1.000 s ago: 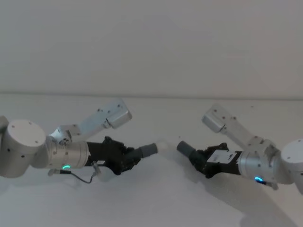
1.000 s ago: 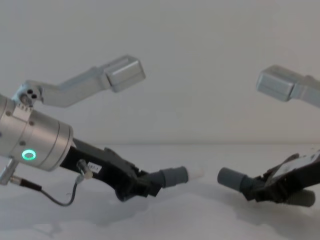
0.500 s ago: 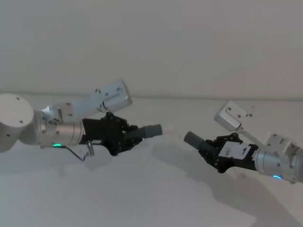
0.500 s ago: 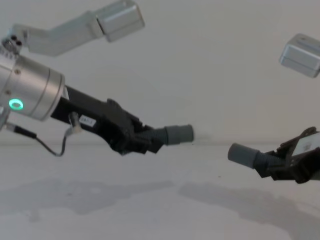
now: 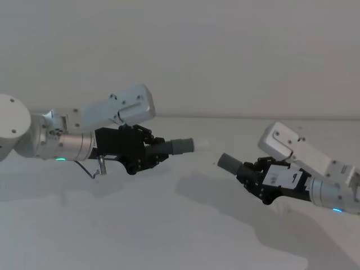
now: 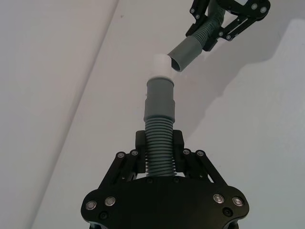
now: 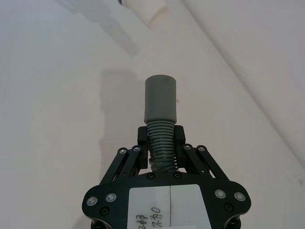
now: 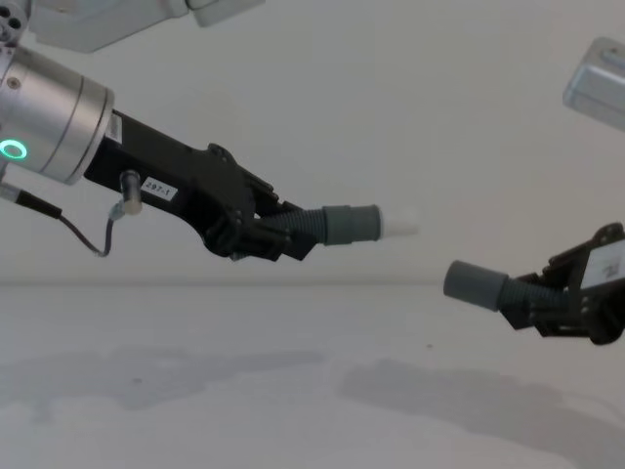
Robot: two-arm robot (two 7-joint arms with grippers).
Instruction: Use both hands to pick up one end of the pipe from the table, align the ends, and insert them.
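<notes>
A white table [image 5: 169, 236] fills the lower part of the head view, with a plain pale wall behind it. Faint grey smudges mark the table in the chest view.

The left arm [image 5: 50, 143] reaches in from the left, a silver wrist with a green light ring [image 8: 13, 149]. Its black left gripper [image 5: 151, 151] is raised above the table and clenched on the ribbed body of one hose [image 6: 159, 148]. This hose points toward the right arm. Its grey cuff [image 5: 181, 145] ends in a short white tip [image 8: 400, 223].

The right arm [image 5: 332, 194] reaches in from the right and sits lower. Its black right gripper [image 5: 248, 173], bearing a white label [image 7: 169, 206], is clenched on the ribbed body of the second hose [image 7: 161, 148]. This hose's plain grey cuff [image 5: 229, 163] points up and toward the left arm.

Both hoses are held in the air, clear of the table. The two cuffs face each other but are apart and not in line: the white tip is higher, the plain cuff lower and to the right. In the left wrist view the open mouth of the plain cuff [image 6: 187, 52] appears just beside the white tip [image 6: 162, 65].
</notes>
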